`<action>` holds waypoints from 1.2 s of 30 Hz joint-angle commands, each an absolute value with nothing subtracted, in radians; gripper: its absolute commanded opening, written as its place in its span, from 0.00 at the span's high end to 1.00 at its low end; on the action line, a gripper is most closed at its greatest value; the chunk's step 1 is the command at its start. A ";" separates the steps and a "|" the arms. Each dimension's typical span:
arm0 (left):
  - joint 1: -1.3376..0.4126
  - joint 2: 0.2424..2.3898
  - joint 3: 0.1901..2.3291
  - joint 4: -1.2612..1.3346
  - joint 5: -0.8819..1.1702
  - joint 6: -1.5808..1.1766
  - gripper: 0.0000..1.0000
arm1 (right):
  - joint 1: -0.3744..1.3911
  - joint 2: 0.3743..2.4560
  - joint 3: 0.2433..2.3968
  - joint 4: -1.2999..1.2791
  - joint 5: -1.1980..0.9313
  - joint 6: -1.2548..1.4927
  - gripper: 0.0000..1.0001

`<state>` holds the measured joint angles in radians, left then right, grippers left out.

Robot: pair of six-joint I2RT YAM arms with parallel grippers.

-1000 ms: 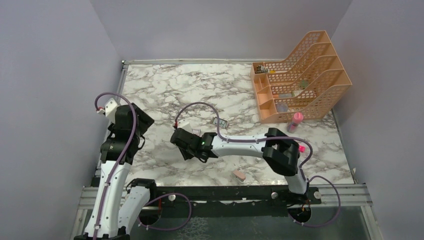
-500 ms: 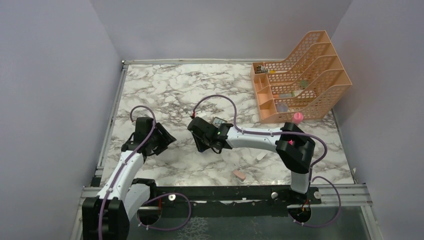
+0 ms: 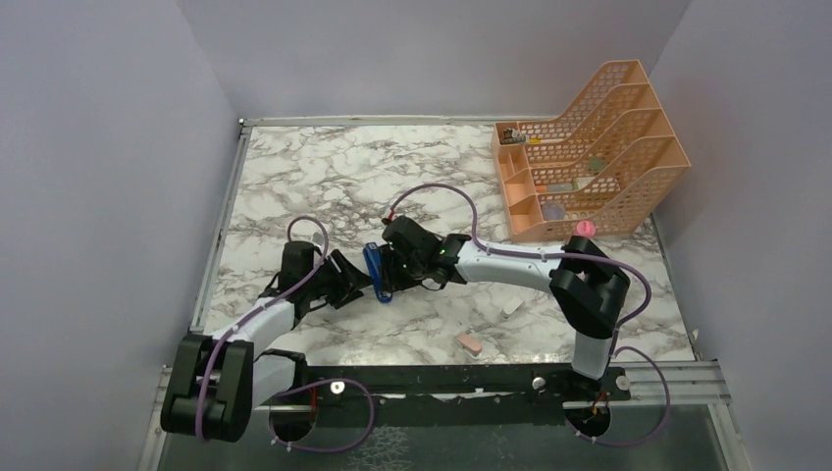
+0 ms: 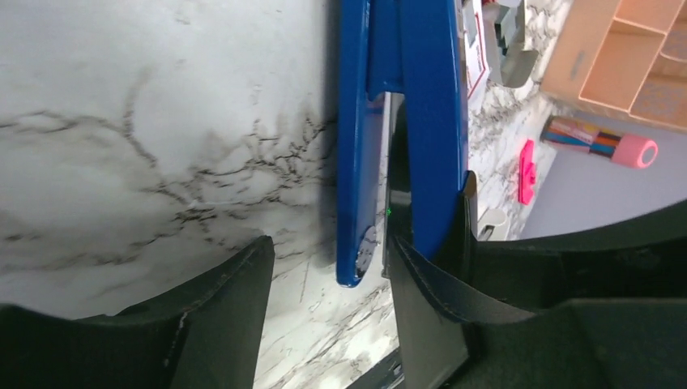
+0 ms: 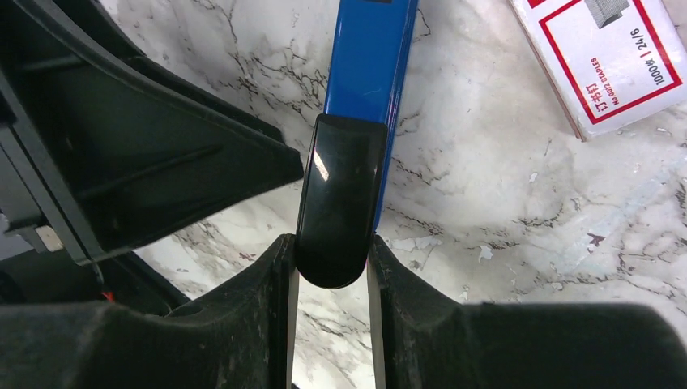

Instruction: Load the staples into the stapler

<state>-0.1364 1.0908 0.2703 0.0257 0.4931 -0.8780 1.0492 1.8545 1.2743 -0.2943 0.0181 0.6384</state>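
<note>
Mid-table, the stapler (image 3: 374, 271) sits between both arms, blue body running roughly toward and away from the arm bases. The right gripper (image 5: 330, 247) is clamped on its glossy black rounded end, with both fingers (image 5: 271, 300) pressed to the sides and no gap showing. The left gripper (image 4: 332, 263) comes in from the left at the same end with its jaws spread around the blue tip. One finger (image 4: 425, 284) is against the thicker blue part. The other finger (image 4: 235, 284) stands apart, with bare marble between it and the stapler, so there is no grip on that side. Can't tell whether the stapler rests on the table (image 3: 324, 177) or is lifted off it.

The staples box (image 5: 603, 57), white with a red border, lies flat on the marble just beside the stapler, not touching it and untouched by either gripper. It is hidden under the right arm in the top view.

An orange organiser (image 3: 589, 147) stands at the far right corner, with a pink-capped marker (image 3: 584, 229) just in front of it. A salmon eraser (image 3: 469, 343) lies near the front edge, well apart from the stapler.
</note>
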 commanded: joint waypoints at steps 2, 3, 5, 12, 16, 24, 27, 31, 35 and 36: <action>-0.196 1.203 0.224 0.246 0.546 -0.918 0.50 | 1.020 1.811 1.239 -0.191 -0.111 0.720 0.74; -0.210 1.224 0.220 0.270 0.547 -0.926 0.54 | 1.014 1.808 1.230 -0.180 -0.122 0.729 0.73; -0.241 1.257 0.223 0.291 0.528 -0.930 0.62 | 1.002 1.804 1.219 -0.162 -0.143 0.742 0.74; -0.296 1.305 0.236 0.293 0.454 -0.890 0.86 | 0.978 1.797 1.212 -0.148 -0.193 0.737 0.74; -0.299 1.324 0.228 0.282 0.430 -0.861 1.00 | 0.951 1.780 1.211 -0.161 -0.204 0.725 0.74; -0.301 1.321 0.210 0.264 0.395 -0.829 1.00 | 0.881 1.735 1.239 -0.228 -0.204 0.661 0.74; -0.301 1.318 0.210 0.252 0.389 -0.820 1.00 | 0.842 1.718 1.256 -0.246 -0.207 0.636 0.74; -0.301 1.317 0.208 0.251 0.394 -0.801 1.00 | 0.786 1.726 1.307 -0.270 -0.217 0.595 0.73; -0.302 1.329 0.215 0.247 0.407 -0.776 1.00 | 0.741 1.749 1.367 -0.275 -0.180 0.549 0.71; -0.302 1.333 0.215 0.247 0.409 -0.773 1.00 | 0.733 1.754 1.386 -0.274 -0.164 0.539 0.70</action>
